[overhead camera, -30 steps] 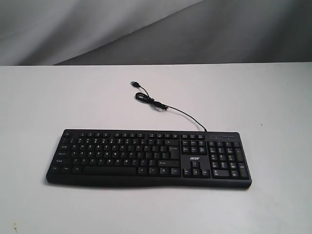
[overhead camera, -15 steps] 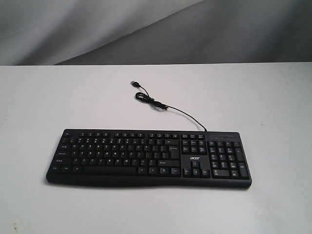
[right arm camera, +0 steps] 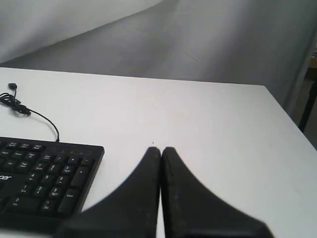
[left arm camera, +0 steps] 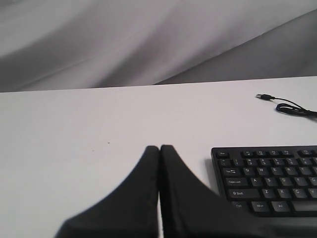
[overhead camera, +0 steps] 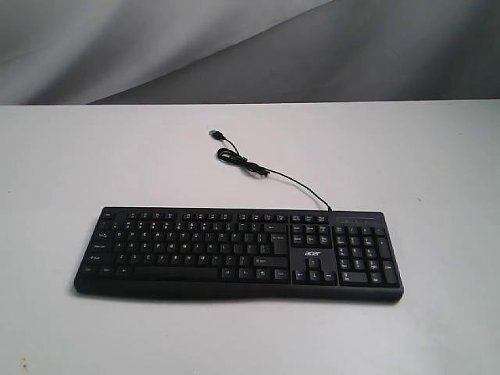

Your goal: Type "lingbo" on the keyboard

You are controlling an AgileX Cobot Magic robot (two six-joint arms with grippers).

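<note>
The wide black keyboard (overhead camera: 238, 252) with white legends and an "acer" logo lies across the white table (overhead camera: 78, 156); its thin black USB cable (overhead camera: 269, 173) curls away behind it. Neither arm shows in the exterior view. In the left wrist view, my left gripper (left arm camera: 159, 148) is shut and empty over bare table, just off the keyboard's (left arm camera: 270, 178) Esc-side end. In the right wrist view, my right gripper (right arm camera: 161, 149) is shut and empty beside the number-pad end of the keyboard (right arm camera: 44, 171).
A grey cloth backdrop (overhead camera: 234, 47) hangs behind the table. The table's right edge (right arm camera: 290, 124) drops off near the right gripper, with a dark post (right arm camera: 309, 101) beyond it. The loose USB plug (overhead camera: 215, 134) rests on the table behind the keyboard.
</note>
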